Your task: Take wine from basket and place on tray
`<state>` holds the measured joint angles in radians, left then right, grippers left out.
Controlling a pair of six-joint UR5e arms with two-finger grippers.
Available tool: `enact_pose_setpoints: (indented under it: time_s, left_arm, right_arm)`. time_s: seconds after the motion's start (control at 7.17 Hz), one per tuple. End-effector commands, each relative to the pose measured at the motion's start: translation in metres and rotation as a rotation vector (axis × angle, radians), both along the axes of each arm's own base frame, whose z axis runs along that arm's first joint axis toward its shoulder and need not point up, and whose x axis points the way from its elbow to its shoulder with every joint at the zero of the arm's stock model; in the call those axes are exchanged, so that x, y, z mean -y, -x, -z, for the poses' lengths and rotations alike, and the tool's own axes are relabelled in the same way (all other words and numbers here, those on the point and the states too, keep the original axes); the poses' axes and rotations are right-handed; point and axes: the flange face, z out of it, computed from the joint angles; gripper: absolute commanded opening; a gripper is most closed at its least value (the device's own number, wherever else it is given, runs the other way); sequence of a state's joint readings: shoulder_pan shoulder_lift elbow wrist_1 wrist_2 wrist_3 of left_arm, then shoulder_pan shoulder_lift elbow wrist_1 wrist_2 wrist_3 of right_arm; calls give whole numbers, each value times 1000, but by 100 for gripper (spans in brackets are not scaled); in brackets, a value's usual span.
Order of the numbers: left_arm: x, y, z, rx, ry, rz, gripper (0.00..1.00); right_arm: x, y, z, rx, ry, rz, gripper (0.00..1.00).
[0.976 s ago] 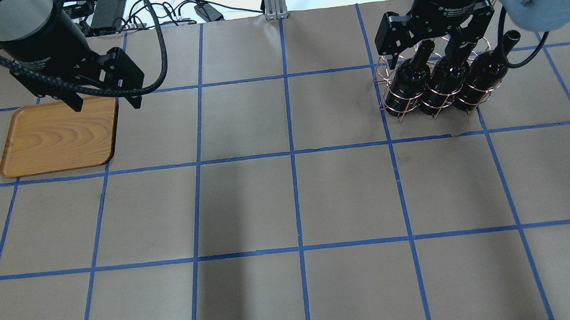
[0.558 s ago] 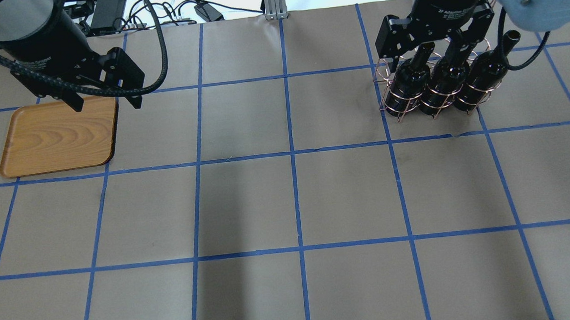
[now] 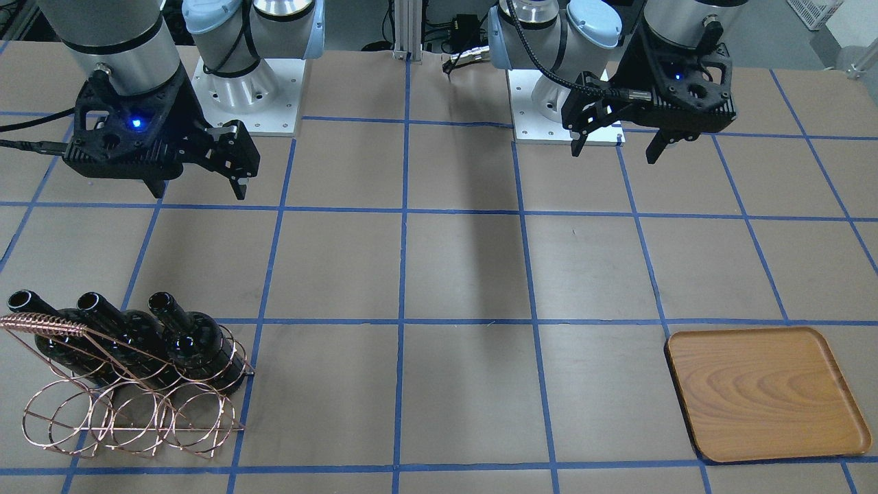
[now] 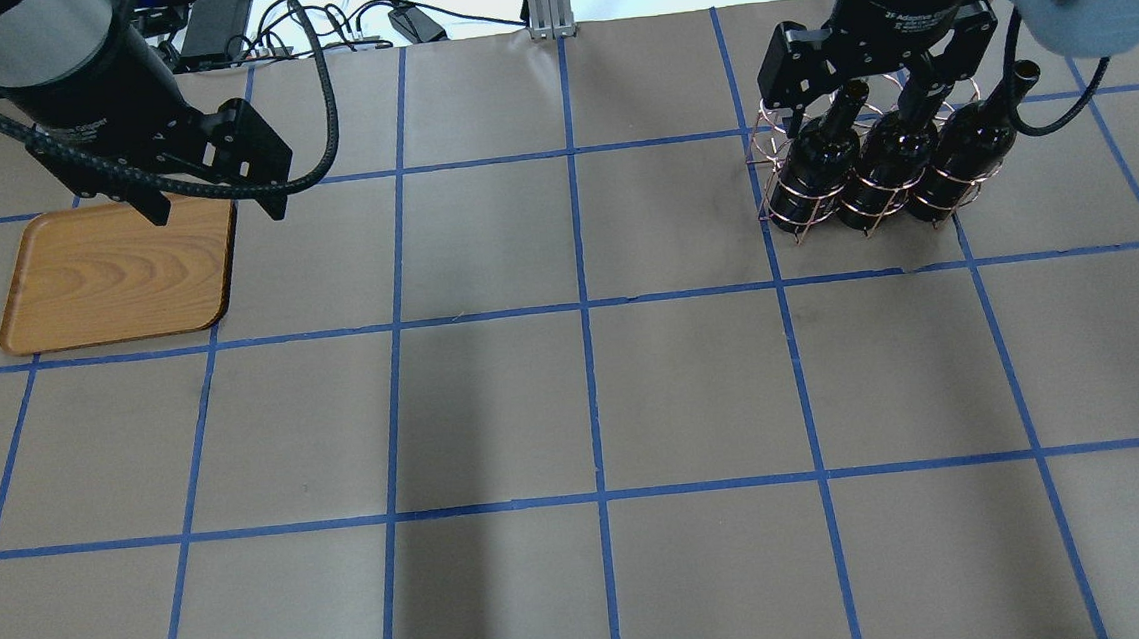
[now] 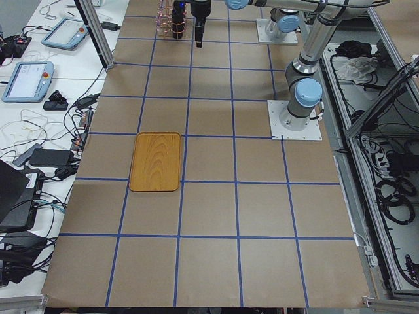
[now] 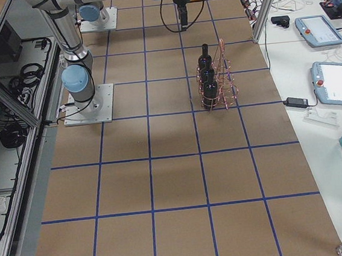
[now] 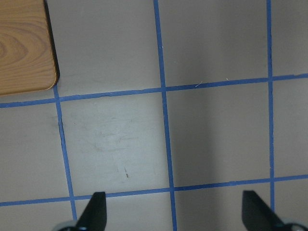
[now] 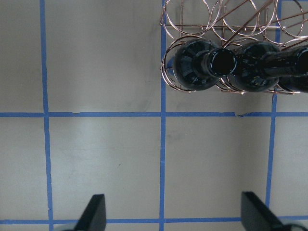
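Three glossy black wine bottles (image 3: 195, 343) lean in the copper wire basket (image 3: 130, 418), mouths up. In the overhead view the bottles (image 4: 819, 167) and basket (image 4: 781, 212) sit at the far right. My right gripper (image 4: 856, 111) is open and empty. It hovers high above the table on the robot's side of the basket (image 8: 192, 14), and the nearest bottle (image 8: 202, 67) shows ahead of it. The wooden tray (image 4: 115, 276) lies empty at the far left. My left gripper (image 4: 216, 212) is open and empty, high beside the tray's (image 7: 24, 48) right edge.
The table is brown paper with a blue tape grid (image 4: 583, 303). The two arm bases (image 3: 240, 96) stand at the robot's side. Cables and teach pendants (image 5: 26, 78) lie beyond the table's far edge.
My right gripper has shifted slightly to the right, still open. The left arm, the bottles and the tray have barely moved.
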<state>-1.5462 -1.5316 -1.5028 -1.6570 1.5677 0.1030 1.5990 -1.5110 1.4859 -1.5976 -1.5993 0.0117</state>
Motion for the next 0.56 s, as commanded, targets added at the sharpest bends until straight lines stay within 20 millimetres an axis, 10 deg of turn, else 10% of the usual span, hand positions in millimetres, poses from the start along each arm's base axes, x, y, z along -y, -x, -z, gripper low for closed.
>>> enact_pose_setpoints:
  time_s: [0.0, 0.42]
  left_arm:
    - [0, 0, 0, -1, 2, -2, 100]
    - [0, 0, 0, -2, 2, -2, 100]
  right_arm:
    - [3, 5, -3, 2, 16, -22, 100]
    - [23, 70, -11, -12, 83, -126, 100]
